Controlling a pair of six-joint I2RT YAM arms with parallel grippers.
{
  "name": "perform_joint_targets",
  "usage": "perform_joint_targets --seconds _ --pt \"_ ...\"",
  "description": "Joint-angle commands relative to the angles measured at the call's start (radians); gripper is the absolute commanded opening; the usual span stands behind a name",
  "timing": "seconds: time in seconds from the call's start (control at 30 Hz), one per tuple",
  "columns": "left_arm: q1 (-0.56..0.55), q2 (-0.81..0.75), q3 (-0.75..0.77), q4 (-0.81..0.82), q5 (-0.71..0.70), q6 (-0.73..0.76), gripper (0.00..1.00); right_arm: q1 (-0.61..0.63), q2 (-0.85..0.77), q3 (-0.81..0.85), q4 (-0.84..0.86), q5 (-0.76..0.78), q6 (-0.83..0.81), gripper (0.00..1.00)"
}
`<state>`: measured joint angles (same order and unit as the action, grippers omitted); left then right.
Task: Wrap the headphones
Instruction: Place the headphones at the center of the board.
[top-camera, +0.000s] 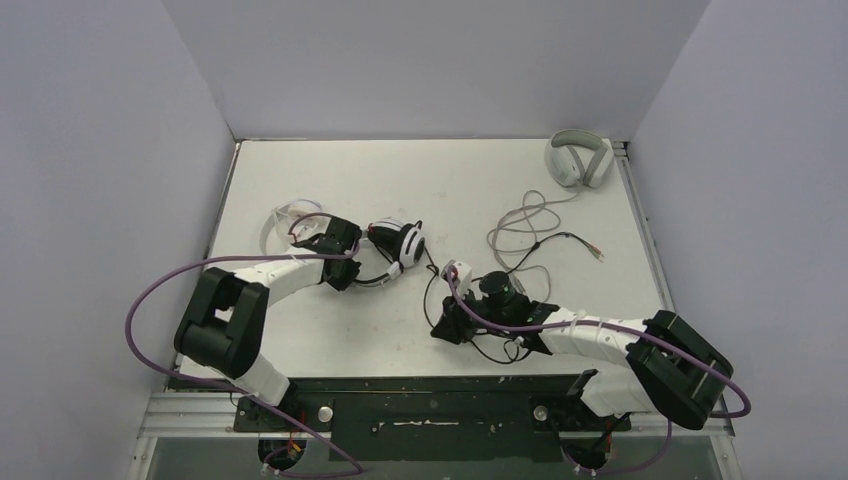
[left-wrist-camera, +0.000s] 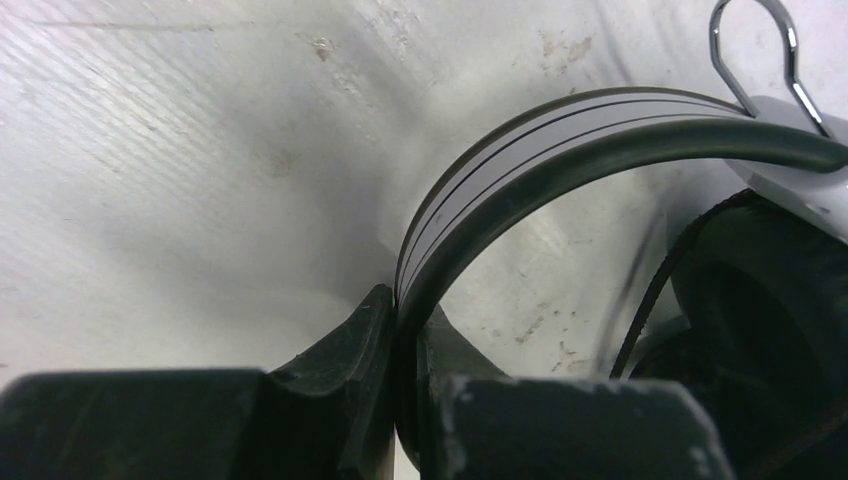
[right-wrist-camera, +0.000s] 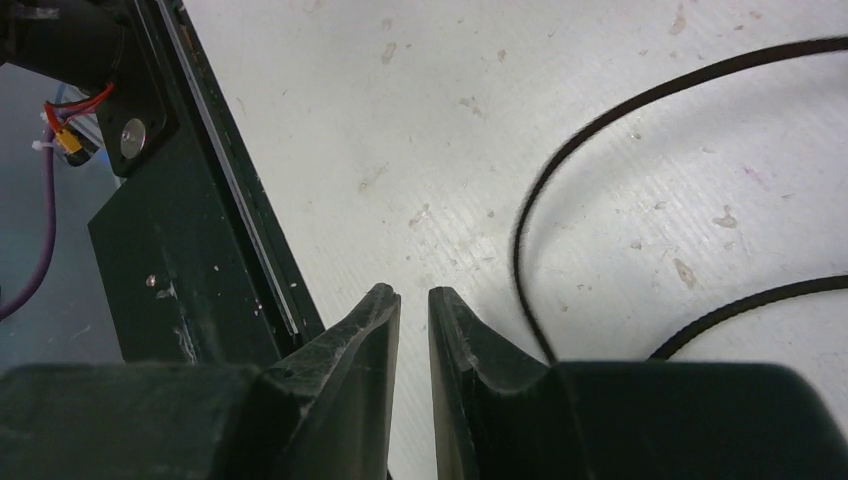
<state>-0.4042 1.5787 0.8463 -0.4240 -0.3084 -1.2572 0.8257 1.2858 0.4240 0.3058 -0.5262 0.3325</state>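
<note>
- Worktop (top-camera: 450, 180): white, flecked with small brownish marks.
- Headset (top-camera: 405, 243), left of centre: black and white, with thin dark stripes along the band.
- Headset cable (right-wrist-camera: 560, 160): black.
- Small pair (top-camera: 283, 220) at 9 o'clock: white.
- Over-ear pair (top-camera: 578, 160) at 1 o'clock: light grey, as is the long cable (top-camera: 515, 225).
- Left claw (left-wrist-camera: 405, 310), right claw (right-wrist-camera: 413, 300): black.
- Arm leads (top-camera: 140, 320): purple.

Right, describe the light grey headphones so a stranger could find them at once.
Start at the white table and go to its far right corner. The light grey headphones lie there, their long grey cable looping back toward the middle. Unlike the black-and-white headset and the small white pair, they are all grey and lie alone.
</note>
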Motion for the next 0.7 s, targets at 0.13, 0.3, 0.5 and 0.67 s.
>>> perform_joint_targets --seconds 0.13,0.3,0.5,0.67 --pt "0.01 0.003 0.045 0.18 0.024 -0.083 0.23 0.017 0.031 0.088 -0.076 -0.074 -0.016 0.11" --pt "0.01 -0.041 0.083 0.088 -0.053 0.02 0.66 0.001 -0.027 0.125 -0.178 0.031 -0.065 0.23" --pt "0.009 -0.199 0.064 0.023 -0.124 0.167 0.68 -0.176 -0.096 0.195 -0.254 0.148 -0.04 0.36" --pt "-0.011 -0.283 0.092 0.121 0.028 0.649 0.68 -0.229 -0.077 0.279 -0.303 0.373 0.014 0.59"
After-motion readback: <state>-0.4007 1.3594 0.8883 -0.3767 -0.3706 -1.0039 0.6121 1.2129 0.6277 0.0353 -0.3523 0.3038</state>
